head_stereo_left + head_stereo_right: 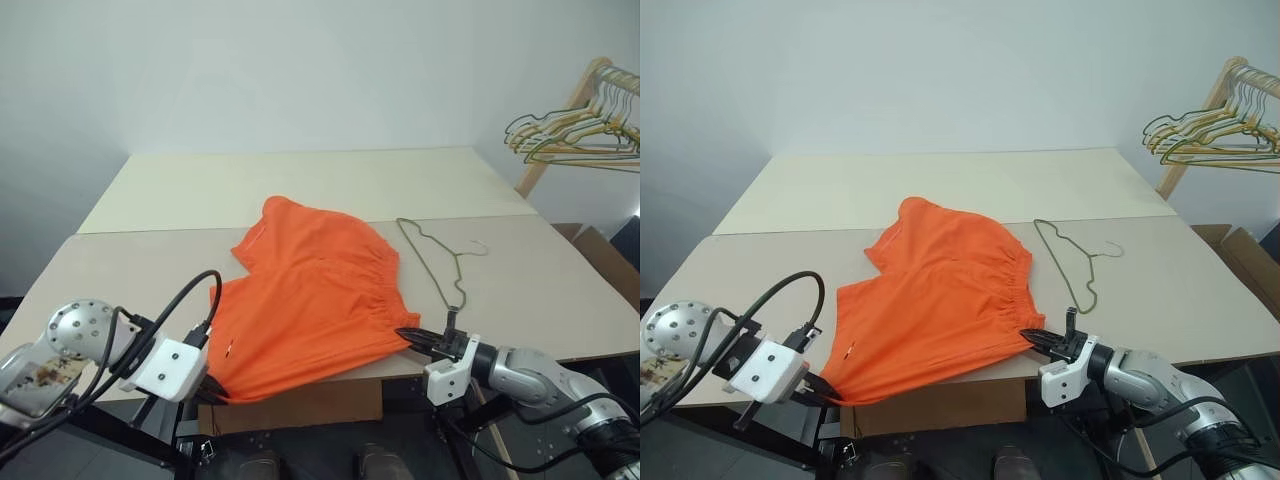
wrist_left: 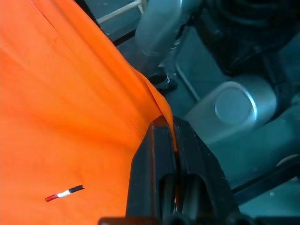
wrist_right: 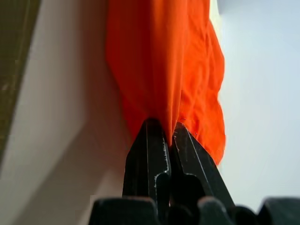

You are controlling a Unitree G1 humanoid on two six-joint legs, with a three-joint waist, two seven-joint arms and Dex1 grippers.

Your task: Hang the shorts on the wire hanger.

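The orange shorts (image 1: 310,300) lie spread on the table (image 1: 120,270), reaching its near edge, gathered waistband toward the right. My left gripper (image 1: 207,392) is shut on the near left hem corner, just off the table edge; the left wrist view shows its fingers (image 2: 159,154) pinching orange cloth. My right gripper (image 1: 408,336) is shut on the near waistband corner, and its fingers (image 3: 150,145) clamp a fold of fabric in the right wrist view. The thin grey-green wire hanger (image 1: 440,262) lies flat on the table just right of the shorts, untouched.
A wooden rack (image 1: 560,125) holding a bunch of yellowish and pale wire hangers (image 1: 575,130) stands at the far right. A cardboard box (image 1: 605,255) sits beside the table's right end. The table's far half is bare.
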